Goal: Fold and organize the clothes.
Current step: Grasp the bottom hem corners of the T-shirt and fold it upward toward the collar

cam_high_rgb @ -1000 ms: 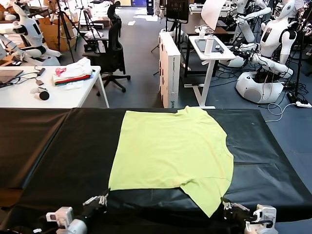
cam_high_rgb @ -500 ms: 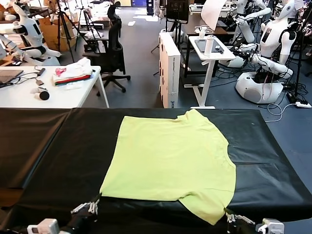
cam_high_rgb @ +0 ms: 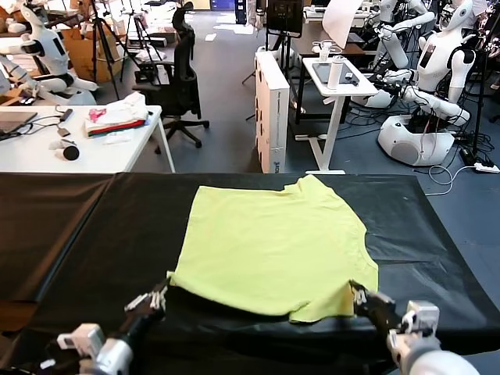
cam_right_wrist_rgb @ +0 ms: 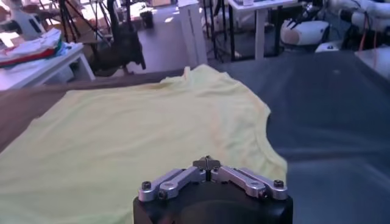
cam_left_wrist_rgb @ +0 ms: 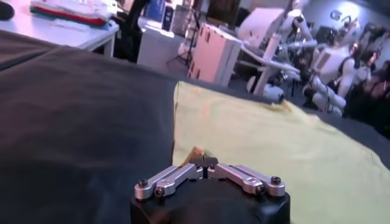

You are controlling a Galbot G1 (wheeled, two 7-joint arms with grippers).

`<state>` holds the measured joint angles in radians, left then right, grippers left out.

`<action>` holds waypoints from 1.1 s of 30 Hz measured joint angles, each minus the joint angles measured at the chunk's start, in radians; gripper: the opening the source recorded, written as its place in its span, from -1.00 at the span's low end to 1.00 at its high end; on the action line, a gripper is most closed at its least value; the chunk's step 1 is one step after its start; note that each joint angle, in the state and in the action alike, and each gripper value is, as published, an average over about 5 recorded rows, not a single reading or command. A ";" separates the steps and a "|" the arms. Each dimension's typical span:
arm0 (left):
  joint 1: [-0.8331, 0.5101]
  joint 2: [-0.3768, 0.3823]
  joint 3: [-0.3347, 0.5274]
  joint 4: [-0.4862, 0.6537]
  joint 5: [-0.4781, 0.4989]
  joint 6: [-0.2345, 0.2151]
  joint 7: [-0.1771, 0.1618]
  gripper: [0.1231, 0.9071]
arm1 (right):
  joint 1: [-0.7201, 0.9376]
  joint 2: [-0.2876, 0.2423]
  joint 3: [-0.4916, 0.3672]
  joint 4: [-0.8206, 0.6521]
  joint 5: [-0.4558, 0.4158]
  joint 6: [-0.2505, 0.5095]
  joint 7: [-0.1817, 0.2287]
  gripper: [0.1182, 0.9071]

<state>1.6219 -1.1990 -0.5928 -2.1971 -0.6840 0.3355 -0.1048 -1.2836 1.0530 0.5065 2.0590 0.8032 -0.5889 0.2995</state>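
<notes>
The lime yellow-green T-shirt (cam_high_rgb: 273,234) lies spread on the black table (cam_high_rgb: 94,234), neck end to the right. My left gripper (cam_high_rgb: 162,294) is shut on its near left corner. In the left wrist view (cam_left_wrist_rgb: 206,162) a bit of yellow cloth shows at the closed tips, with the T-shirt (cam_left_wrist_rgb: 262,134) beyond. My right gripper (cam_high_rgb: 358,295) is shut on the near right corner. In the right wrist view (cam_right_wrist_rgb: 207,162) its closed tips rest against the T-shirt (cam_right_wrist_rgb: 152,128). The near side is raised slightly off the table between the two grippers.
A white desk (cam_high_rgb: 47,152) at the back left carries a stack of folded garments (cam_high_rgb: 117,121). Behind the table stand an office chair (cam_high_rgb: 181,86), a white cabinet (cam_high_rgb: 272,109), a white stand (cam_high_rgb: 340,78) and other robots (cam_high_rgb: 437,70).
Both grippers have moved away from me over the table, carrying the shirt's near corners with them. The near side now lies farther in from the table's front edge.
</notes>
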 joint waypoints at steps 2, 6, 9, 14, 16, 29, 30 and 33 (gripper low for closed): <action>-0.050 -0.006 0.011 0.033 0.007 -0.004 0.003 -0.94 | 0.046 0.009 -0.024 -0.042 -0.008 0.005 0.000 -0.95; -0.147 -0.012 0.041 0.106 0.011 -0.007 0.005 -0.94 | 0.121 0.021 -0.063 -0.114 -0.024 0.018 -0.003 -0.95; -0.212 -0.007 0.067 0.162 0.010 -0.007 0.004 -0.94 | 0.161 0.025 -0.078 -0.162 -0.034 0.029 -0.008 -0.95; -0.300 0.005 0.097 0.247 0.006 -0.009 0.004 -0.94 | 0.203 0.033 -0.089 -0.230 -0.045 0.037 -0.014 -0.95; -0.325 0.009 0.100 0.276 0.005 -0.011 0.005 -0.94 | 0.211 0.037 -0.091 -0.250 -0.050 0.038 -0.015 -0.95; -0.387 0.025 0.115 0.373 0.000 -0.018 0.009 -0.94 | 0.214 0.042 -0.087 -0.281 -0.053 0.067 -0.066 -0.86; -0.389 0.028 0.116 0.377 -0.002 -0.017 0.008 -0.94 | 0.209 0.040 -0.084 -0.278 -0.053 0.075 -0.076 -0.75; -0.393 0.032 0.116 0.383 -0.009 -0.010 0.007 -0.89 | 0.190 0.033 -0.073 -0.260 -0.053 0.090 -0.104 -0.32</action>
<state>1.2290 -1.1667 -0.4768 -1.8140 -0.6930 0.3260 -0.0976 -1.0932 1.0863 0.4335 1.7989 0.7503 -0.4985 0.1960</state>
